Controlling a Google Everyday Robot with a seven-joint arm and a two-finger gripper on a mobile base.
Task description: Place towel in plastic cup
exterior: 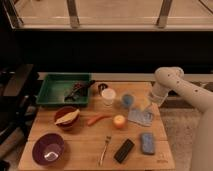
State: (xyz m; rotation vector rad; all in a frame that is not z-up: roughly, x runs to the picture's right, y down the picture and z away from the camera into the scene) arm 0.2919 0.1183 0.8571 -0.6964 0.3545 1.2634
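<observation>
1 towel [139,118] lies just under the claw [149,109], whose opening I cannot tell.

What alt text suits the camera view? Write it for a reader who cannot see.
The robot's gripper is low over the pale towel at the right of a wooden table, the light blue plastic cup close behind the towel. A white cup, green tray, purple bowl and blue sponge also sit there.
</observation>
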